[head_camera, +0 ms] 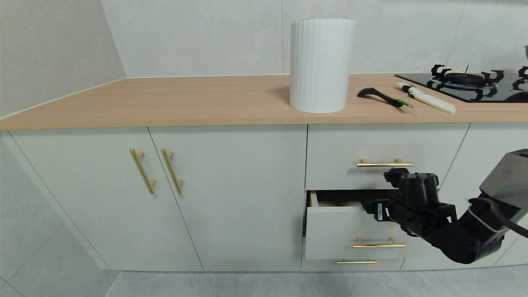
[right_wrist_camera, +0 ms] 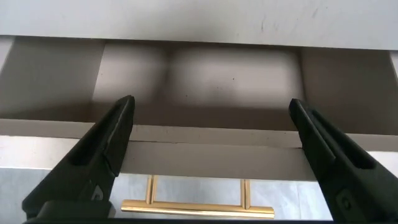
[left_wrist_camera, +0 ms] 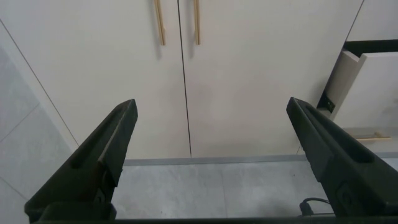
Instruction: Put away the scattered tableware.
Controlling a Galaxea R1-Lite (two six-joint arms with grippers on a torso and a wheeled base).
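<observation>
Left claw (left_wrist_camera: 211, 102), right claw (right_wrist_camera: 211, 102) gaped wide. Slim black ladle (head_camera: 379, 96), two o'clock on wooden bench (head_camera: 185, 101), looked light, stiff; grip mid-handle.

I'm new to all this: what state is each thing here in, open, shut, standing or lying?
Middle pale-grey drawer with brass handle: pulled partly open.
Top drawer: shut.
Two pale-grey cupboard doors: shut.
Tall white ribbed container: upright on wooden counter.
Black spoon: lying flat on counter.
White knife: lying flat on counter.
Gas burner: no flame seen.
Right gripper: open, at the open drawer.
Left gripper: open, empty.
</observation>
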